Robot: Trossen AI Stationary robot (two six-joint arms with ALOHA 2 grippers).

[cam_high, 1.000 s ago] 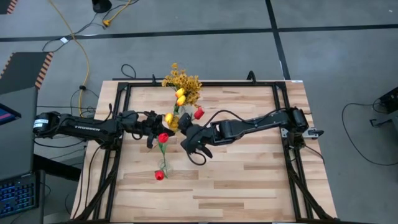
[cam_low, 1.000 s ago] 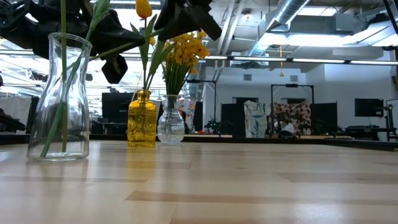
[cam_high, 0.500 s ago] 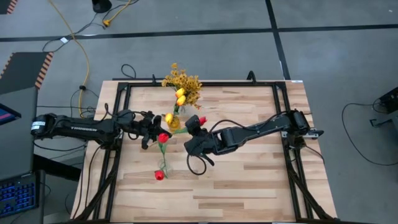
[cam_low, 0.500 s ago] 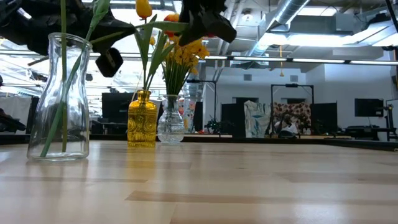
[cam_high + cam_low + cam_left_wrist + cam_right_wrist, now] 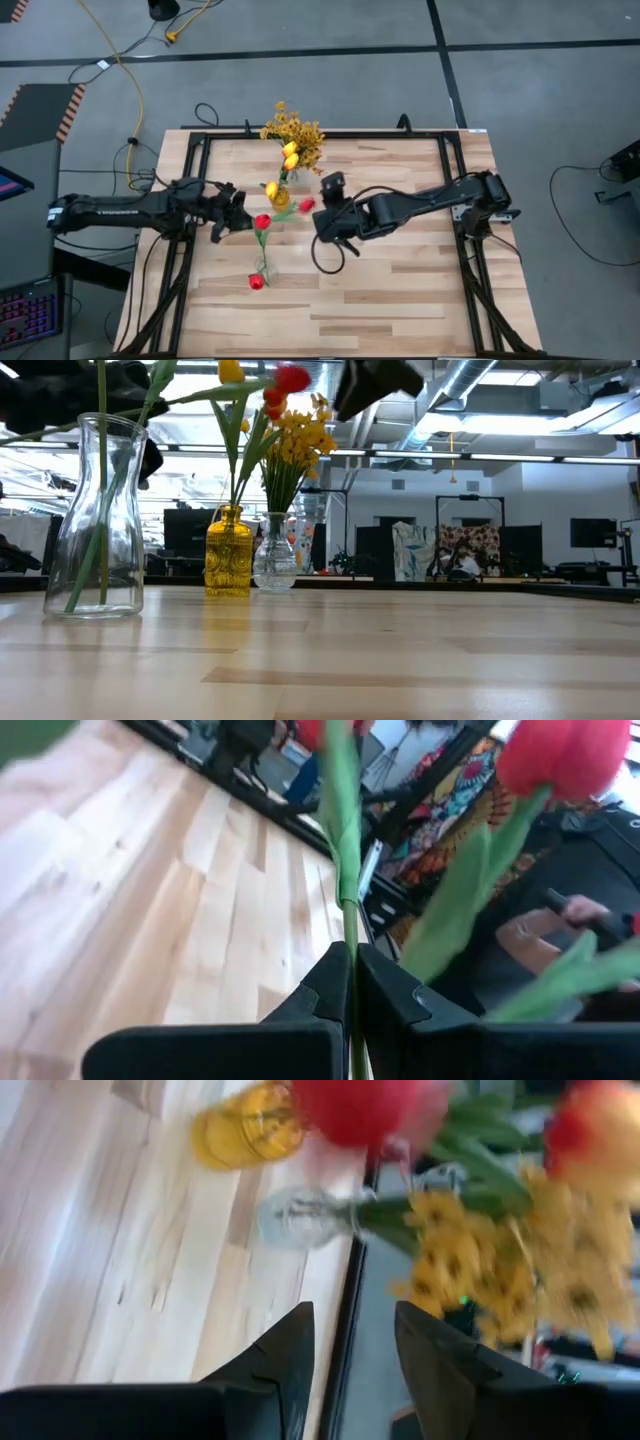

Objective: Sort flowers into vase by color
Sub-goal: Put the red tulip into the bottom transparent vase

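Your worktop (image 5: 400,290) is a pale wooden table with a black frame, standing on a grey floor; in the low view a wide workshop hall with ceiling pipes lies behind it. Left of the middle, you see three vases in a row from near the far edge to just past mid-table. The clear glass vase (image 5: 94,520) nearest the low camera holds green stems, and red tulips (image 5: 258,282) lean out of it. The yellow vase (image 5: 229,551) holds yellow-orange tulips (image 5: 290,155). Just beside it a small clear vase (image 5: 275,552) holds a spray of mustard-yellow blossoms (image 5: 291,129), closest to the far edge.

Your left gripper (image 5: 351,988) is above the table by the left edge of the vase row, its fingers clenched on the green stem of a red tulip (image 5: 566,758). In the high view that gripper (image 5: 226,212) sits just left of the red heads, and the stem runs out past the closed tips.

Your right gripper (image 5: 330,212) hovers right of the vases, near the middle of the worktop. Its fingers (image 5: 441,1350) stand apart and grasp nothing, pointing toward the yellow vase and the blossoms.
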